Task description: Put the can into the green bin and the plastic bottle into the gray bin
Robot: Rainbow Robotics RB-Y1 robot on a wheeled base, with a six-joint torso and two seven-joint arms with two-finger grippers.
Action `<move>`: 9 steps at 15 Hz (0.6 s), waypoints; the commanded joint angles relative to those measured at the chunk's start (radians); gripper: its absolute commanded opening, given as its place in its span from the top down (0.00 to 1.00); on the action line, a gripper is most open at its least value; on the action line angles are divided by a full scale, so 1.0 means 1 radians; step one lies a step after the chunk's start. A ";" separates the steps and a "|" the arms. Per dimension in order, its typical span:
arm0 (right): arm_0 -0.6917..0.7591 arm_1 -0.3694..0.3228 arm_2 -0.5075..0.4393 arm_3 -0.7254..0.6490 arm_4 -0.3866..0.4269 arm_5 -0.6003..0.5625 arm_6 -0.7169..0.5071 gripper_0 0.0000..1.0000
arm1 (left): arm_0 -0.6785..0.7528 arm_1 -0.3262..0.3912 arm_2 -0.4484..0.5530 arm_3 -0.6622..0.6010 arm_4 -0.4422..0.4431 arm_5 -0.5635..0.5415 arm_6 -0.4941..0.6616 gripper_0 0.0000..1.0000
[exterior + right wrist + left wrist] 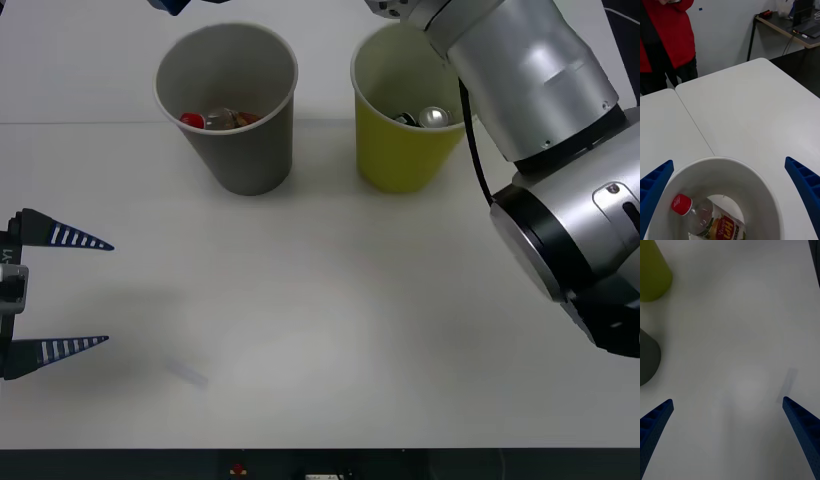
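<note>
Surface: we record a plain white table (330, 330) meeting a second white table along a seam near the far edge; behind, a pale wall and a dark side desk with cables.

Item 1: large gray tapered paper-cup-shaped bin (240, 150), upright toward the far edge, left of centre. Inside it we find the small clear plastic bottle with red screw cap (711, 221), lying tilted at the bottom, its long axis slanted, cap against the wall; a red-and-yellow label shows.

Item 2: large yellow-green tapered cup-shaped bin (400, 150), upright just beside the gray one, apart from it. Inside we see the small metal can with shiny silver top (433, 117).

Item 3: right gripper (730, 195), blue ribbed fingers spread wide, above the gray bin's rim.

Item 4: left gripper (75, 292), fingers spread wide, at the table's left edge, holding nothing.
</note>
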 commanded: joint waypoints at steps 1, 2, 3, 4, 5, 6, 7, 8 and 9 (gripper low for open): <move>0.100 -0.029 -0.030 -0.166 0.000 -0.036 -0.007 0.00 | 0.000 0.000 0.000 0.000 0.000 0.000 0.000 0.00; 0.143 -0.033 -0.042 -0.228 0.000 -0.041 -0.005 0.00 | 0.000 0.000 0.000 0.000 0.000 0.000 0.000 0.00; 0.180 -0.036 -0.057 -0.295 0.007 -0.073 -0.002 0.00 | 0.000 0.000 0.000 0.000 0.000 0.000 0.000 0.00; 0.211 -0.041 -0.080 -0.357 0.010 -0.115 0.013 0.00 | 0.000 0.000 0.000 0.000 0.000 0.000 0.000 0.00; 0.237 -0.043 -0.102 -0.404 0.010 -0.150 0.030 0.00 | 0.000 0.000 0.000 0.000 0.000 0.000 0.000 0.00; 0.270 -0.043 -0.119 -0.458 0.012 -0.178 0.036 0.00 | 0.000 0.000 0.000 0.000 0.000 0.000 0.000 0.00; 0.316 -0.047 -0.131 -0.527 0.009 -0.193 0.039 0.00 | 0.000 0.000 0.000 0.000 0.000 0.000 0.000 0.00; 0.359 -0.056 -0.132 -0.576 0.004 -0.193 0.041 0.00 | 0.000 0.000 0.000 0.000 0.000 0.000 0.000 0.00; 0.399 -0.069 -0.134 -0.623 0.001 -0.193 0.044 0.00 | 0.000 0.000 0.000 0.000 0.000 0.000 0.000 0.00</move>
